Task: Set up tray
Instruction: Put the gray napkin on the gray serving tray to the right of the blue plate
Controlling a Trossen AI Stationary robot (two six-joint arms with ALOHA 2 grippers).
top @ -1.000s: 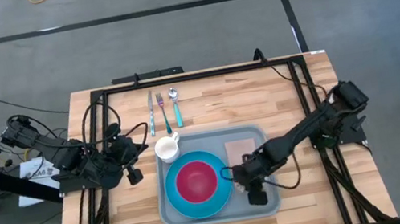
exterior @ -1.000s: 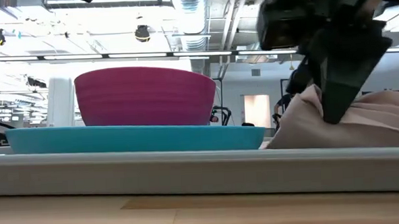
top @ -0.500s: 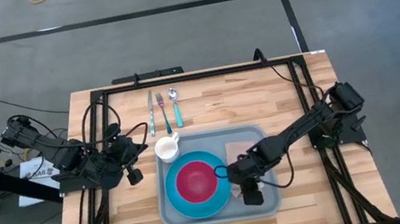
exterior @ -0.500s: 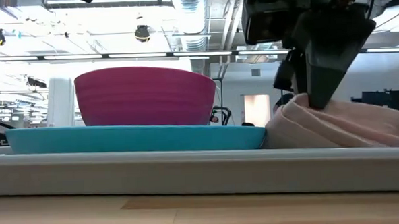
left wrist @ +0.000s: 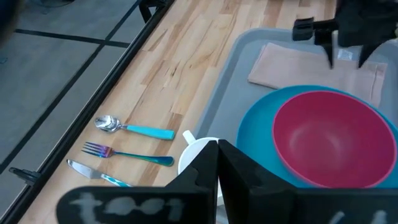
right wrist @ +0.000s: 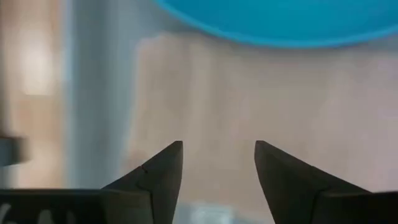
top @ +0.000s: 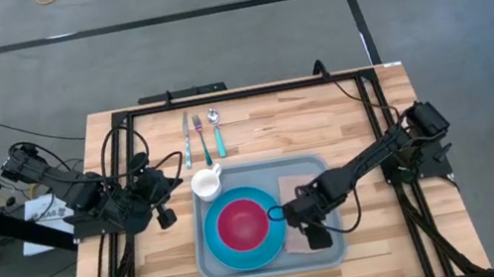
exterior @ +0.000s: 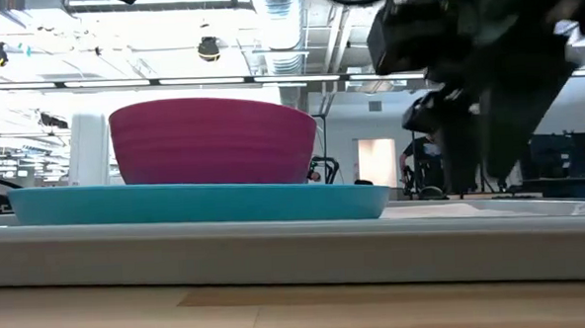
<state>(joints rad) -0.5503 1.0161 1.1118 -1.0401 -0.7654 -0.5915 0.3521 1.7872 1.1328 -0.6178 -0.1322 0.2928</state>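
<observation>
The tray (top: 233, 175) sits mid-table holding a plate (top: 227, 249), bowl (top: 242, 223) and napkin (top: 292, 190). The right gripper (top: 314, 239) hangs just over the napkin, fingers spread; lifting carelessly could snag and rumple it. The left gripper (top: 165, 215) waits beside the tray, pressed together

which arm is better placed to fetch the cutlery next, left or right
Left, probably. The left gripper waits shut at the table's left, close to the white mug and nearer the teal-handled knife, fork and spoon. The right gripper hangs open over the beige cloth napkin on the grey-blue plastic tray.
</observation>
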